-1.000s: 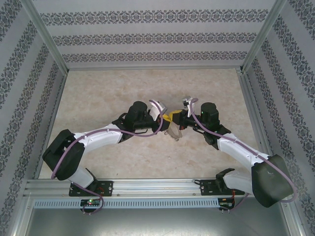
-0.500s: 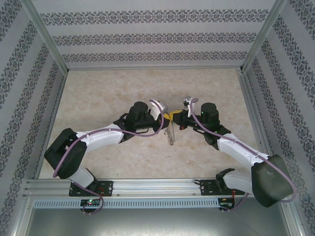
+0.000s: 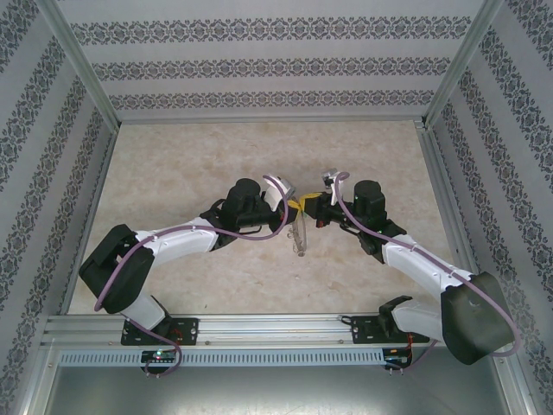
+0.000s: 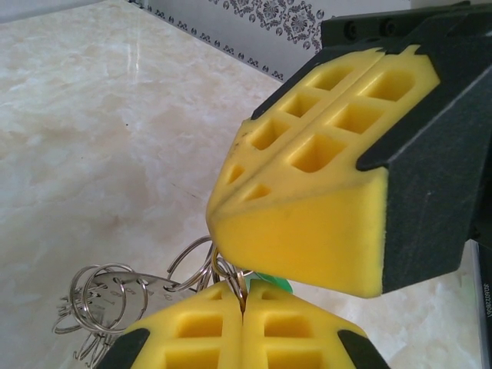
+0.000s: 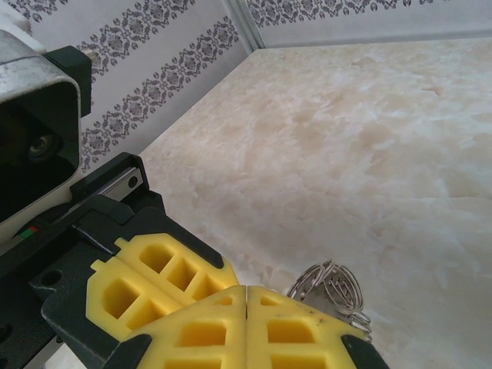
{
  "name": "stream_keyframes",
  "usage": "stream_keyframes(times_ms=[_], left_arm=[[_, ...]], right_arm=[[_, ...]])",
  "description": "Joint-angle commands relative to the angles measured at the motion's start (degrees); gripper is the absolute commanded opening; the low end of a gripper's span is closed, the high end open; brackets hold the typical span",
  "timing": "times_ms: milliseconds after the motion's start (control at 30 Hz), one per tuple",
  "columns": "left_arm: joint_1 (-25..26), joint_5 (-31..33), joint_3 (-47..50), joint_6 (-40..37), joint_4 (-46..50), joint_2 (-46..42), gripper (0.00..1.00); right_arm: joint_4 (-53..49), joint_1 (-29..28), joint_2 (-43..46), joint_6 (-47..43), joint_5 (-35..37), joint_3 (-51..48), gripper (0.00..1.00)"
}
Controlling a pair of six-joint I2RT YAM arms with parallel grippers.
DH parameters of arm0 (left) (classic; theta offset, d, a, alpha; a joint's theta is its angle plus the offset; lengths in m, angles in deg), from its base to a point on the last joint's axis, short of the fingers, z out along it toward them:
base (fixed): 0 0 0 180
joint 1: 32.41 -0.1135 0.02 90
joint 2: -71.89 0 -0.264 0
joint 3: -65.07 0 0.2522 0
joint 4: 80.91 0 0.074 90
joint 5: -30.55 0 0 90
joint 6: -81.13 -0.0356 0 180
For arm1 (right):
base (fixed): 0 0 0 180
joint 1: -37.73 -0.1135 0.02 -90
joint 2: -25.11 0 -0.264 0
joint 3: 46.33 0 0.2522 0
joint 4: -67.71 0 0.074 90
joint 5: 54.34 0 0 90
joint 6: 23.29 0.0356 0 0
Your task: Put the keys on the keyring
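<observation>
From above, the left gripper (image 3: pixel 296 207) and the right gripper (image 3: pixel 316 212) meet tip to tip over the middle of the table (image 3: pixel 173 164), with the keyring (image 3: pixel 300 235) hanging just below them as a thin silvery strip. The left wrist view adds detail: the left gripper (image 4: pixel 243 323) has its yellow pads pressed together on a wire loop of the keyring (image 4: pixel 108 296), whose bunched rings dangle to the left. A sliver of the green key (image 4: pixel 273 284) peeks out beside that seam, under the tip of the right gripper (image 4: pixel 231 192). The right wrist view shows the right gripper (image 5: pixel 246 323) closed pad to pad; whether it pinches anything cannot be told.
</observation>
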Motion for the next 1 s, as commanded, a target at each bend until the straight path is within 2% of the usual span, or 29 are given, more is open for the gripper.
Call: stream_keyframes(times_ms=[0, 333, 400, 500, 567, 767, 967], left_arm=[[0.65, 1.00, -0.71, -2.46, -0.90, -0.92, 0.00], [0.43, -0.36, -1.45, -4.13, 0.22, -1.39, 0.00], [0.43, -0.53, -1.69, -4.25, 0.35, -1.16, 0.00], [0.38, -0.98, -1.86, -4.26, 0.49, -1.03, 0.00], [0.39, -1.06, -2.03, -4.32, 0.59, -1.02, 0.00], [0.29, -2.01, -2.62, -5.36, 1.89, -1.11, 0.00], [0.21, -3.60, -4.26, -6.79, 4.77, -1.28, 0.00]], right_arm=[[2.00, 1.24, 1.25, 0.51, -1.21, -1.03, 0.00], [1.74, 2.95, 2.61, 1.59, -2.74, -2.41, 0.00], [2.18, 3.14, 2.74, 2.78, -2.62, -2.59, 0.34], [2.08, 3.42, 3.96, 3.69, -1.66, -3.07, 0.50], [2.11, 3.97, 5.38, 4.39, -0.99, -3.69, 0.54], [1.86, 4.85, 8.09, 5.94, -2.04, -5.07, 0.59], [2.58, 4.74, 6.87, 5.90, -4.53, -5.91, 0.62]])
